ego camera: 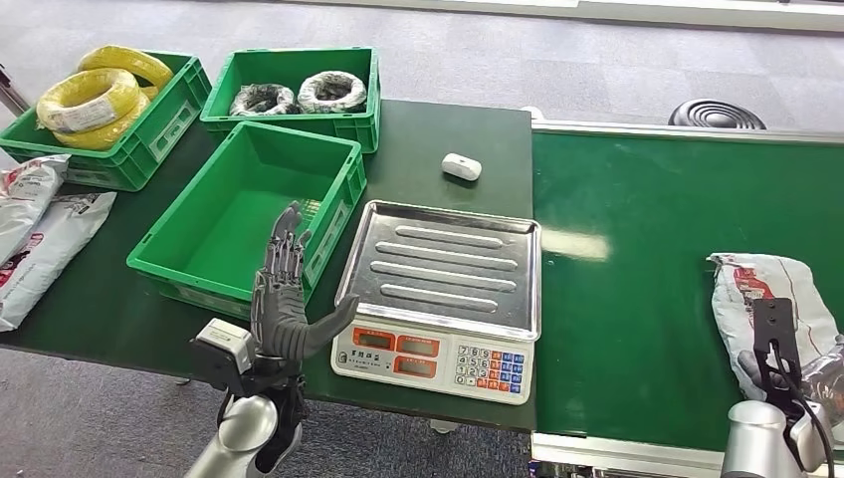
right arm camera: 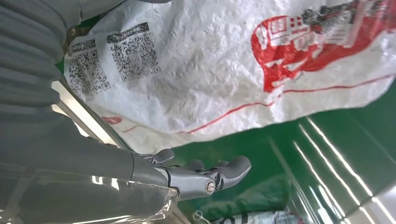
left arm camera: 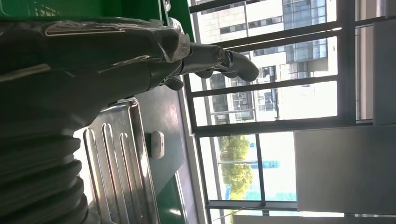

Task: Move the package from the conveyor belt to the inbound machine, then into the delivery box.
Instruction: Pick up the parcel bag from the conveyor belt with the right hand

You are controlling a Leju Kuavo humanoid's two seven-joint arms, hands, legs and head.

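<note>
The conveyor belt (ego camera: 687, 289) fills the scene from 1 to 5 o'clock. The package (ego camera: 771, 299) lies on it at 4 o'clock, with the right robot hand (right arm camera: 205, 179) just beside it, fingers apart, holding nothing. The left robot hand (ego camera: 284, 299) at 7 o'clock stands upright, fingers spread, beside the scale (ego camera: 443, 289).

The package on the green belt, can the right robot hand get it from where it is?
Probably yes. The right robot hand hangs right beside the package on the conveyor belt, nothing between them.
</note>
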